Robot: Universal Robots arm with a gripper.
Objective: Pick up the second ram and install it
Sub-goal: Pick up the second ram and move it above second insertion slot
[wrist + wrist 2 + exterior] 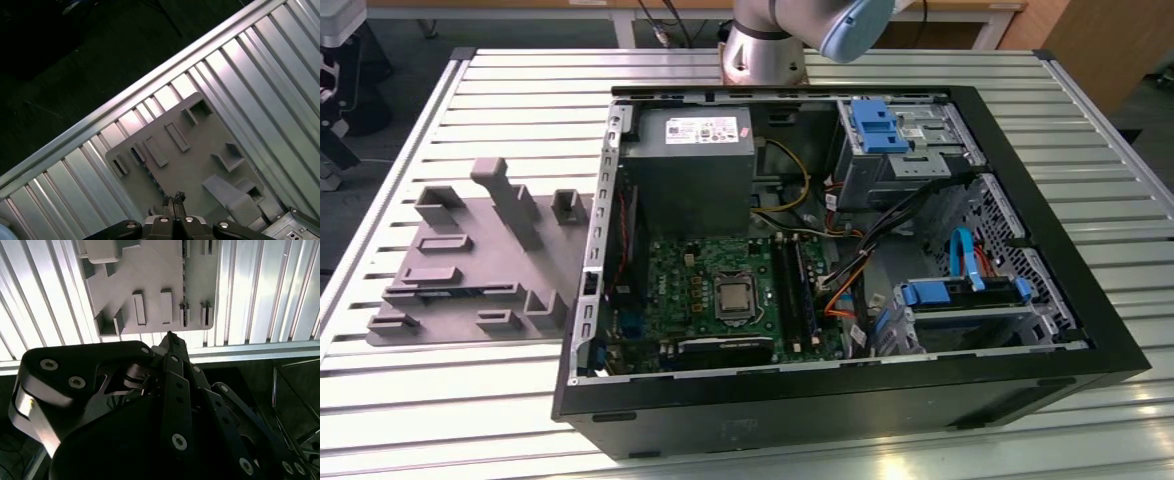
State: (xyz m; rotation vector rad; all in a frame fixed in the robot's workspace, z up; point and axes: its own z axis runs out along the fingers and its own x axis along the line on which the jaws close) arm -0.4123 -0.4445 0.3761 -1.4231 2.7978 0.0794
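Note:
The second ram [470, 291] is a thin dark blue-green strip standing on edge in the grey moulded holder [467, 250], at the exterior view's left of the open computer case. In the second wrist view the ram [184, 270] shows as a dark line across the holder [145, 275]. The first wrist view also has the ram [149, 176] in the holder [195, 155]. My gripper [170, 336] hangs well above the holder's edge. Its fingers are pressed together with nothing between them, as its tip [175, 196] in the first wrist view also shows.
The open black computer case [854, 400] lies on the ribbed metal table [494, 90], with the green motherboard [707, 290] and its long black slots [794, 290] inside. Cables, blue drive brackets [874, 125] and a grey power supply [694, 170] crowd the case. The arm's base [767, 50] stands behind.

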